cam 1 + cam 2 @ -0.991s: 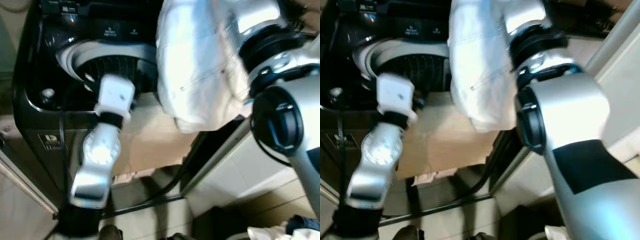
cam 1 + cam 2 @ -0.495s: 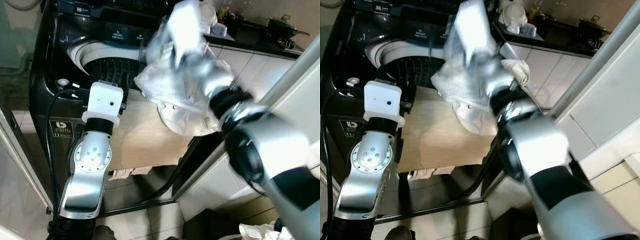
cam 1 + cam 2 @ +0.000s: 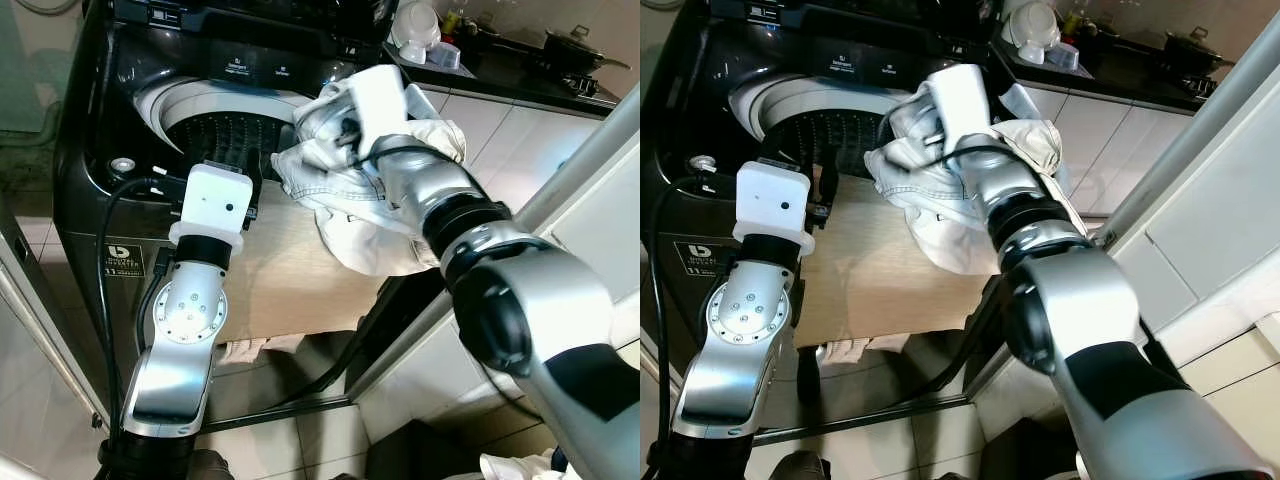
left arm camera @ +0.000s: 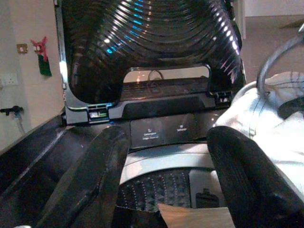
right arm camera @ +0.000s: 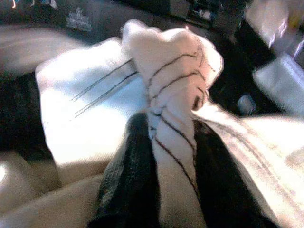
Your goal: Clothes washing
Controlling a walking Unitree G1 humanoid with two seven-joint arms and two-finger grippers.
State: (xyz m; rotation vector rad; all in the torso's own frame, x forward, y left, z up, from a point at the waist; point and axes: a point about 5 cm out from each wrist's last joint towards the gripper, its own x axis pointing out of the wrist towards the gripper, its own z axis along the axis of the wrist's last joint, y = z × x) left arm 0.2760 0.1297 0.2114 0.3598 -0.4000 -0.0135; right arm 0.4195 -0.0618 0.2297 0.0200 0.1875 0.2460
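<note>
The right hand [image 5: 164,156] pinches a bunched fold of the white garment [image 3: 370,190] between its two black fingers [image 5: 130,175], the cloth squeezed into a twisted ridge with thin dark stripes running along it. Seen from the head, the right arm [image 3: 450,210] reaches forward with the garment draped around its wrist, the bulk of the cloth hanging at the right front edge of the washing machine [image 3: 110,130], beside the open drum [image 3: 215,130] and above a flat brown cardboard sheet [image 3: 290,270] that leans against the machine's front. Part of the garment overlaps the drum's rim; most of it hangs outside. The left hand [image 4: 166,190] is held at the near rim of the drum, its fingers [image 4: 95,180] spread apart with nothing between them, pointing toward the control panel [image 4: 164,130] and the raised ribbed lid [image 4: 152,42]. A black cable [image 3: 110,250] runs down the machine's front beside the left arm [image 3: 195,300]. To the right of the machine stands a row of white cabinets [image 3: 480,130] under a dark counter [image 3: 520,75] carrying white bowls [image 3: 415,20] and a black pan [image 3: 580,45]. A crumpled pale cloth [image 3: 245,348] lies on the tiled floor [image 3: 320,440] under the cardboard's lower edge.
</note>
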